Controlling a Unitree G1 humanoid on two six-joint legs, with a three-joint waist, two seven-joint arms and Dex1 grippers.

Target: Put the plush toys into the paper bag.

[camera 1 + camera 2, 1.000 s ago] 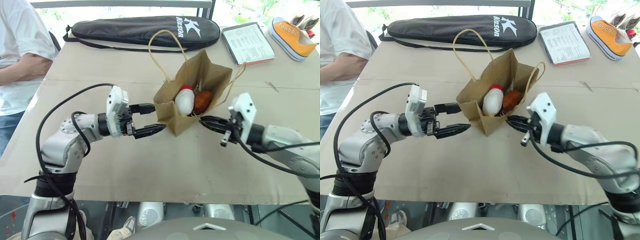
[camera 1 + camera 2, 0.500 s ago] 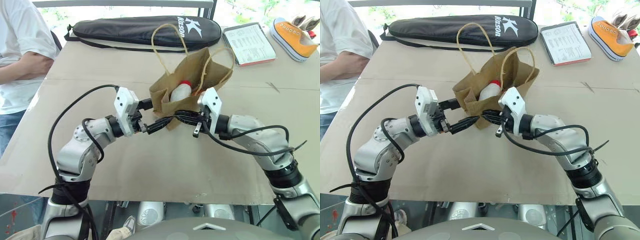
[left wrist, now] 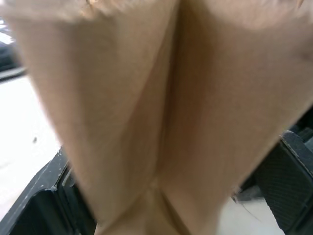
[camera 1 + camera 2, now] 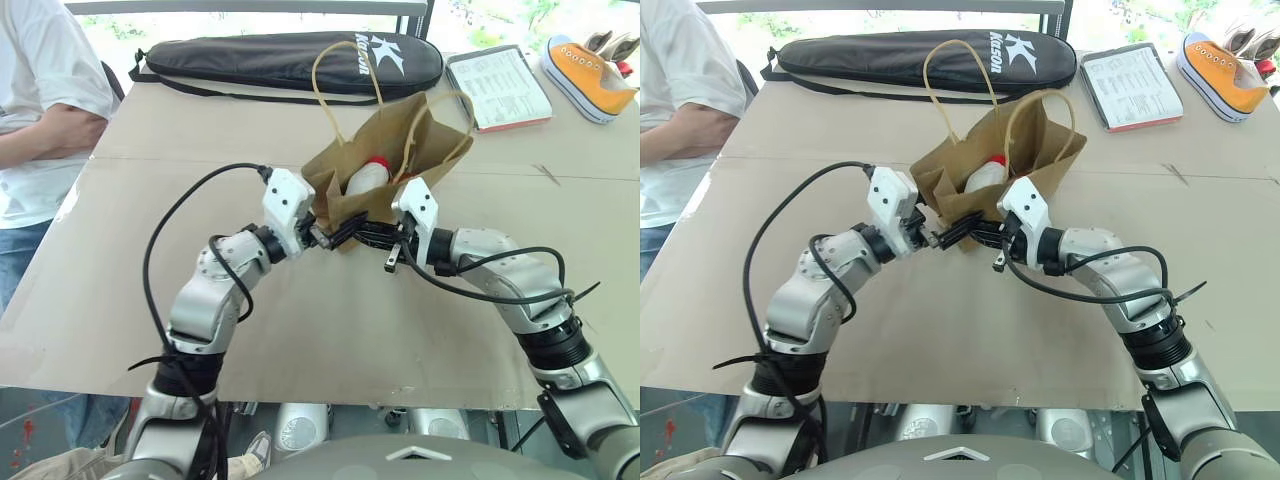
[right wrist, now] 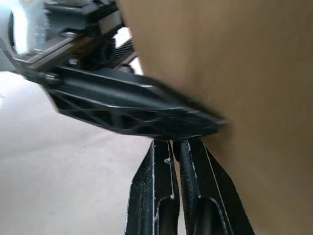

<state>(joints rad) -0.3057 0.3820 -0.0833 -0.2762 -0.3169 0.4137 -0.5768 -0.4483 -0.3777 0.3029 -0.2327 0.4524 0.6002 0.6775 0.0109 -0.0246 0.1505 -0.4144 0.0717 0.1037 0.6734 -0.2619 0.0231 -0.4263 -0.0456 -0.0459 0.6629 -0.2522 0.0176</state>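
On the cardboard-covered surface (image 4: 300,330), the paper bag (image 4: 385,165) holding the white toy (image 4: 365,178) now stands upright between my tools: left tool (image 4: 338,233) has closed in, spread wide; right tool (image 4: 372,237) pinched shut against its base.

Table (image 4: 300,340): paper bag (image 4: 385,140) stands near centre, mouth up, two handles rising above it. Inside the bag you have a plush toy (image 4: 368,178), upper part showing over the rim.

L gripper (image 4: 335,233) at the bag's near-left lower corner, fingers spread either side of the corner fold. R gripper (image 4: 368,236) just right of it, at the bag's near base, fingers together, tips meeting L gripper's finger.

Behind the bag, along the far edge: racket case (image 4: 290,60). To its right, clipboard (image 4: 498,87). Far-right corner: sneaker (image 4: 586,75).

Person (image 4: 45,110) at table's left side, beyond L arm.
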